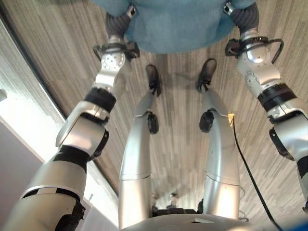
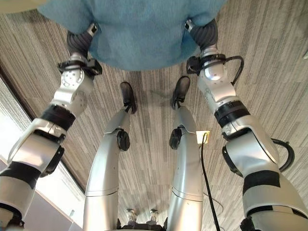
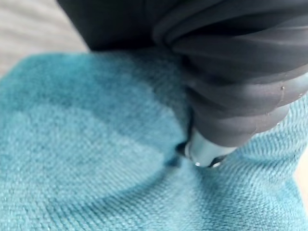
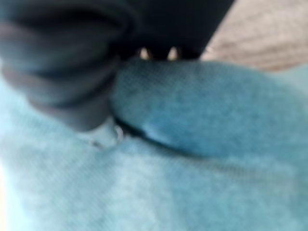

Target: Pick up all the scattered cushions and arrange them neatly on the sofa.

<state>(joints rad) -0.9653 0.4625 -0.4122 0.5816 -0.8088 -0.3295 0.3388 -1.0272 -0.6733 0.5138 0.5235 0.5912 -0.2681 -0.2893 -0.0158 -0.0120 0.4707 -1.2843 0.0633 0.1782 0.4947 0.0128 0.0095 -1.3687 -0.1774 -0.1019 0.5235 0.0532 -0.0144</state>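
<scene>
Nearest the head camera are the robot's two arms, reaching away toward the top of both eye views. There they meet a teal cushion [image 2: 137,33] held above a striped wood-look floor [image 1: 183,144]. The left hand [image 1: 118,21] goes in at the cushion's left edge, the right hand [image 2: 202,31] at its right edge. In these views the dark ribbed covers show, each with a small silver fingertip at its end. The rest of the fingers is hidden behind the cloth, so it cannot be told from here whether they are straight or curled.

The wrist views add close detail. In the left wrist view the dark cover presses into the teal weave, and one silver finger [image 3: 204,151] digs into the cloth, making a dent around itself. The rest of that hand is hidden, so how it grips cannot be told. In the right wrist view the dark cover lies against the cushion and a small silver part [image 4: 103,137] sits in a fold between two bulges of cloth. The right hand's fingers cannot be made out.

The cushion's lower edge curves across the top of both eye views, with bare floor below it. A dark strip [image 1: 43,91] runs slantwise along the left, with a pale surface [image 1: 19,120] beyond it. To the right the floor runs on to the edge.
</scene>
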